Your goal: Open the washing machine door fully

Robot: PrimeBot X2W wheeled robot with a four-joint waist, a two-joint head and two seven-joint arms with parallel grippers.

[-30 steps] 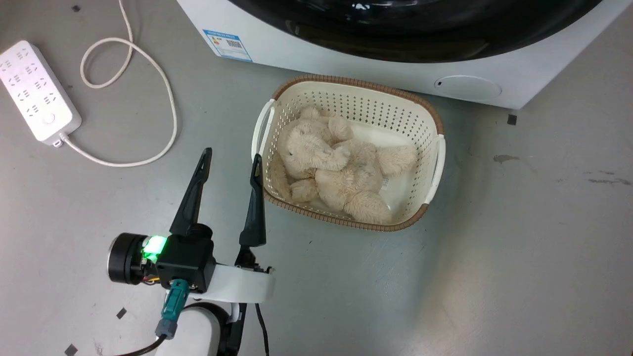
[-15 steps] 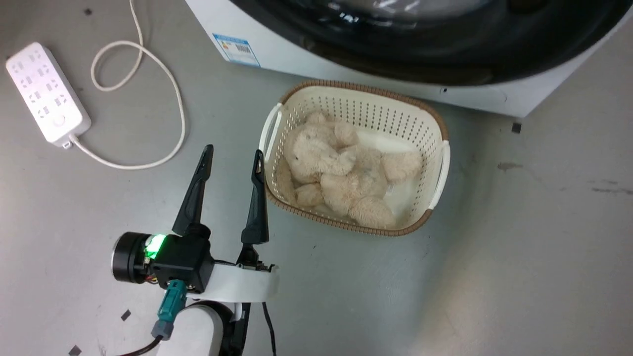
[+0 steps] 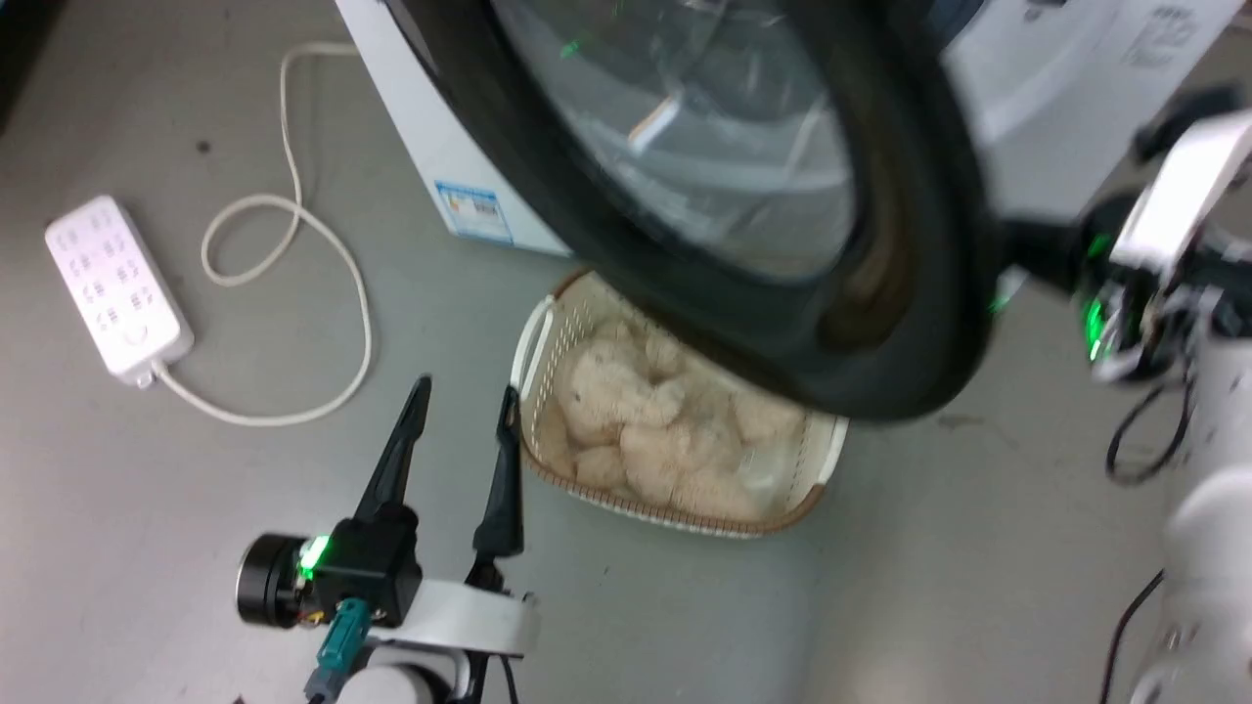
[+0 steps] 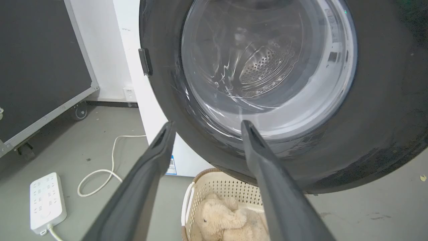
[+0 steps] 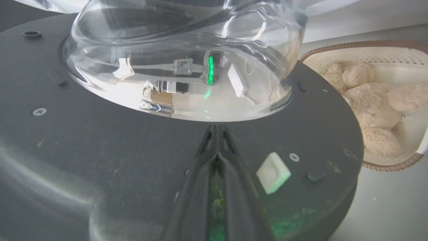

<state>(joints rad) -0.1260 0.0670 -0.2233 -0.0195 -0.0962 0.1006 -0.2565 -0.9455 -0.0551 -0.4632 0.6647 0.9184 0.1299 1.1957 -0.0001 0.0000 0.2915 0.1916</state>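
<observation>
as the door stands part-open: a push without a grip

where the right gripper (image 5: pixel 216 129) works, its jaws are pressed together with nothing between them. the tips lie along the inner face of the washing machine door (image 5: pixel 100 150), just below the clear glass bowl (image 5: pixel 180 67); whether they touch that face cannot be told. the door hangs swung out from the white machine (image 3: pixel 455 166), apparently hinged on the robot's left, its lower rim above the basket (image 3: pixel 526 342) that holds a soft toy (image 3: pixel 636 420). the left gripper (image 3: pixel 465 389) hovers over the floor just beside the basket, jaws wide and empty.

judged stage: door part-open, the rest of the swing yet to be made.

risks:
(a) closed jaws can only push, so the tips may skid across the glossy face or ride up onto the glass, leaving the door short of full travel.
(b) the further swing runs toward the left arm, which may be struck if it is not cleared.
(c) the door's rim may clip the basket's raised edge.
</observation>
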